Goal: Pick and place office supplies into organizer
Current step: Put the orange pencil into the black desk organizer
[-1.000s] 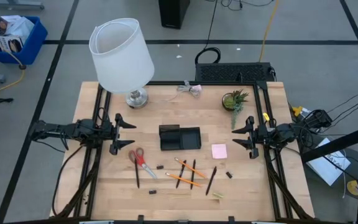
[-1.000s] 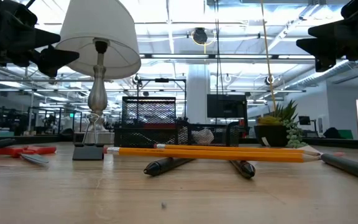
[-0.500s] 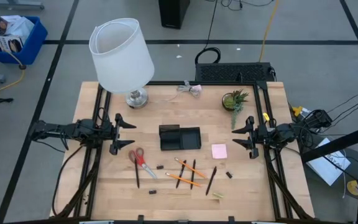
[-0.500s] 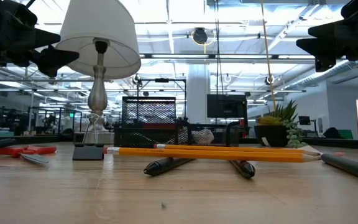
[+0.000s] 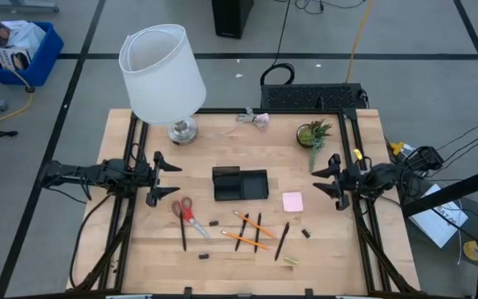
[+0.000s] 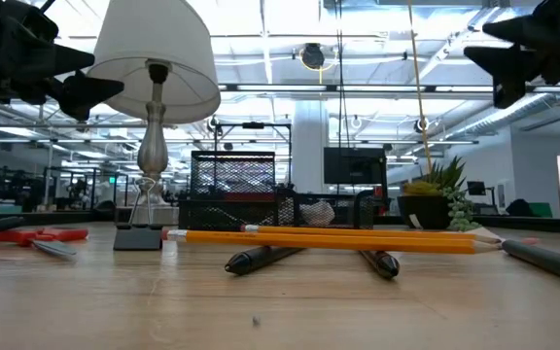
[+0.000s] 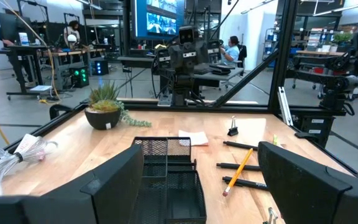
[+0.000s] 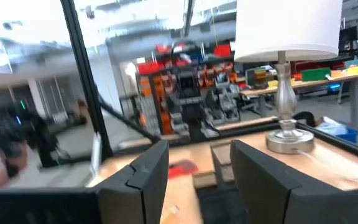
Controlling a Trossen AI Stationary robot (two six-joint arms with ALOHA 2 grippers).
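Black organizer (image 5: 241, 183) sits empty; scissors (image 5: 184, 209), pencils (image 5: 247, 228) and pad (image 5: 293, 201) lie near it. Left gripper (image 5: 166, 178) and right gripper (image 5: 328, 178) flank it, both released. Step: first pick; next needs an approach.

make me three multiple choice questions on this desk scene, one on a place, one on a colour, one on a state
1. Where is the sticky-note pad relative to the organizer?
A. inside it
B. on the table toward the right arm's side of it
C. under the lamp

2. What colour are the scissors' handles?
A. red
B. blue
C. green

3. How is the left gripper?
A. shut on a pencil
B. open, holding nothing
C. shut on the scissors

Answers: B, the pad lies outside the tray on the wood; A, the handles show red; B, its fingers are spread with nothing between.
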